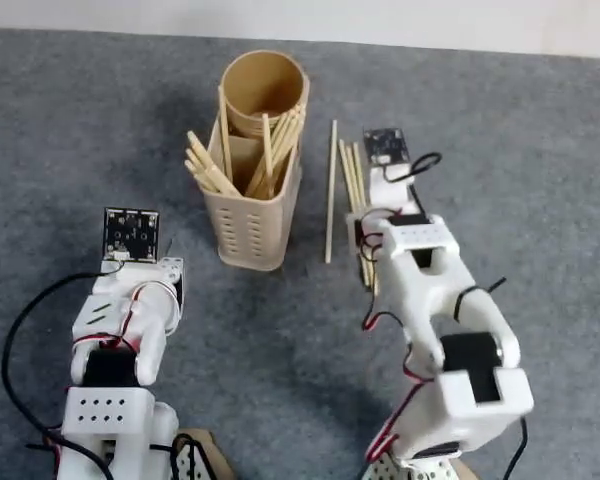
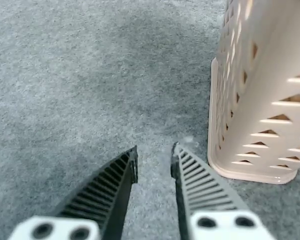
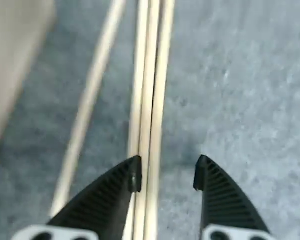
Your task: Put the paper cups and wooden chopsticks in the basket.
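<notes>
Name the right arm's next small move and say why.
Probably shut the right tool on the bundled chopsticks: it is open, and they run between its fingers, hugging one of them, on the carpet beside the basket. A single chopstick lies outside the gap.

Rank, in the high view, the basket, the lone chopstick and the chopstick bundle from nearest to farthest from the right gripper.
1. The chopstick bundle, directly under the right gripper.
2. The lone chopstick, beside the bundle, toward the basket.
3. The basket, beyond the lone chopstick.
</notes>
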{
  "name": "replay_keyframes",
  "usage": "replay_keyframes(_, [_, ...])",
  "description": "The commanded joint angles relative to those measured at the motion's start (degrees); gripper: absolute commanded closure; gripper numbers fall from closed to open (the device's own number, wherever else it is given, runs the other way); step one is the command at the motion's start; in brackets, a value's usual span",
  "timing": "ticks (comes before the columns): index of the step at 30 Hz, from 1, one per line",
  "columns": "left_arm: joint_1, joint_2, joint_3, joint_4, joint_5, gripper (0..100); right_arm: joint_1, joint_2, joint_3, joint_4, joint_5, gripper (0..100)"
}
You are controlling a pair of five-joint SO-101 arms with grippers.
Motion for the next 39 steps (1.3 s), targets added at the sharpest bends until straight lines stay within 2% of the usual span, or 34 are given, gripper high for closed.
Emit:
replay_keyframes(1, [0.40,-0.57,-0.48,-0.79,0.44,86,1.45,2.68,-4.70,-0.66,0.70,81.9])
replay_keyframes(10, [0.40,-0.57,-0.48,-0.79,0.44,86,1.98,4.26,-6.81,-0.48,0.70,83.3])
replay_keyframes(14, [0.40,-0.57,-0.48,-0.70,0.44,86,1.80,4.35,-7.08,5.32,0.70,99.8])
replay_keyframes(17, [0.40,-0.57,-0.57,-0.70,0.44,86,1.71,4.26,-7.16,9.71,0.70,96.3])
replay_keyframes(24, [0.40,-0.57,-0.48,-0.70,0.44,86,1.98,2.42,-7.87,14.64,0.44,99.3])
replay_keyframes(27, [0.40,-0.57,-0.48,-0.88,0.44,86,1.98,-3.65,-8.66,17.19,0.00,99.3])
replay_keyframes(32, [0.57,-0.48,-0.40,-0.97,0.44,86,1.71,-21.93,-7.96,17.54,-4.84,99.3])
replay_keyframes(39, [0.57,-0.48,-0.40,-0.97,0.44,86,1.10,-46.37,-1.36,14.99,-4.92,99.3])
